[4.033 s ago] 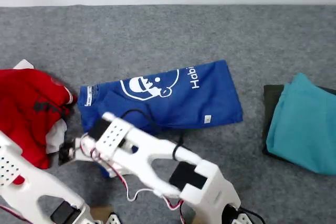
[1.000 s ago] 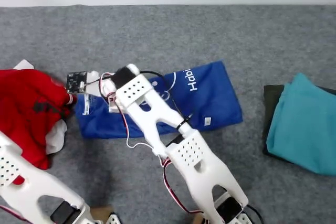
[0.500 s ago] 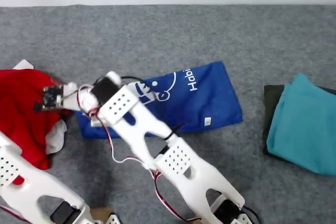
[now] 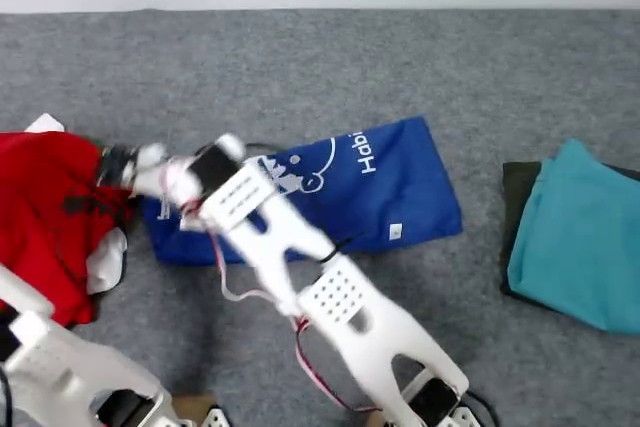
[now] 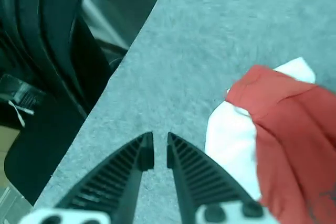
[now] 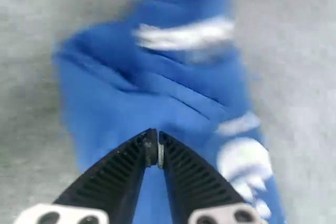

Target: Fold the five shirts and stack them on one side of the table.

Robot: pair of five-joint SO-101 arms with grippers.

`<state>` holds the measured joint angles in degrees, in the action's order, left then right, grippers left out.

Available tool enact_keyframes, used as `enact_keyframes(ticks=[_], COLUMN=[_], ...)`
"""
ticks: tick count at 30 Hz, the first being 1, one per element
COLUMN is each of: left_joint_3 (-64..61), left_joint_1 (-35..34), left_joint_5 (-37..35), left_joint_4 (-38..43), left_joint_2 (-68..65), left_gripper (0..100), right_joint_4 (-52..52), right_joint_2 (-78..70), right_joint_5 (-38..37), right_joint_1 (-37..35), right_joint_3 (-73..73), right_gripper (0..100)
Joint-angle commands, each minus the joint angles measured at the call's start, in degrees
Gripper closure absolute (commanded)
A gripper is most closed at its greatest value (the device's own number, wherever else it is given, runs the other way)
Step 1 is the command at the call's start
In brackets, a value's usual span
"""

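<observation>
A folded blue shirt (image 4: 380, 187) with white print lies mid-table. My right arm stretches across its left end, wrist tip (image 4: 118, 165) at the border with a crumpled red shirt (image 4: 45, 207). In the right wrist view my right gripper (image 6: 155, 145) hangs shut and empty just above the blue shirt (image 6: 157, 77). My left gripper (image 5: 157, 148) is slightly open with nothing in it, over bare felt beside the red shirt (image 5: 299, 129) and a white shirt (image 5: 231, 135) beneath it. A teal shirt (image 4: 580, 237) lies folded on a dark one (image 4: 518, 197) at the right.
The white shirt (image 4: 108, 257) peeks out under the red one. The left arm's base (image 4: 50, 367) fills the lower left corner. The grey felt table's side edge (image 5: 131, 51) runs close to my left gripper, with dark objects beyond it.
My right arm has moved a little farther out over the blue shirt's left end, by the red shirt's edge. The left arm has shifted a little at the lower left. The blue shirt's lower edge now lies folded up.
</observation>
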<state>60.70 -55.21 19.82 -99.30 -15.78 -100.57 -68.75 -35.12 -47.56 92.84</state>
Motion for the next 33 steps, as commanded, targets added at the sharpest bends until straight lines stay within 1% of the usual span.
enact_keyframes(ticks=[1, 5, 10, 15, 17, 19, 20, 24, 26, 33], left_joint_3=[-8.13, -21.58, -38.64, -49.45, -52.35, -54.64, -55.25, -55.52, -55.52, -55.60], left_joint_1=[2.90, 7.30, 13.10, 13.89, 13.80, 13.80, 13.80, 13.80, 13.98, 14.15], left_joint_5=[0.26, 0.35, 0.35, 0.53, 1.14, 2.99, 3.52, 3.60, 3.60, 3.60], left_joint_4=[-1.23, -1.32, -1.23, -1.14, -1.14, -1.14, -1.14, -1.14, -1.14, -1.14], left_joint_2=[10.20, 21.10, 33.23, 39.47, 40.18, 40.53, 40.62, 40.09, 40.09, 39.21], left_gripper=[95, 95, 95, 95, 95, 95, 95, 95, 95, 95], right_joint_4=[-2.51, -2.51, -2.51, -2.24, -2.24, -2.24, -2.24, -2.24, -2.15, -0.04], right_joint_2=[8.48, 15.87, 26.59, 34.33, 34.68, 34.33, 34.07, 31.52, 29.41, 22.73], right_joint_5=[4.75, 9.93, 16.79, 22.33, 23.30, 24.62, 25.32, 25.76, 25.85, 25.93], right_joint_1=[6.20, 12.18, 18.42, 24.84, 28.00, 31.52, 33.10, 38.11, 40.13, 42.24], right_joint_3=[-1.85, -10.73, -28.31, -42.37, -43.60, -43.69, -43.69, -43.69, -43.52, -43.52], right_gripper=[98.8, 98.8, 98.6, 98.3, 98.1, 94.8, 91.3, 71.6, 66.1, 66.7])
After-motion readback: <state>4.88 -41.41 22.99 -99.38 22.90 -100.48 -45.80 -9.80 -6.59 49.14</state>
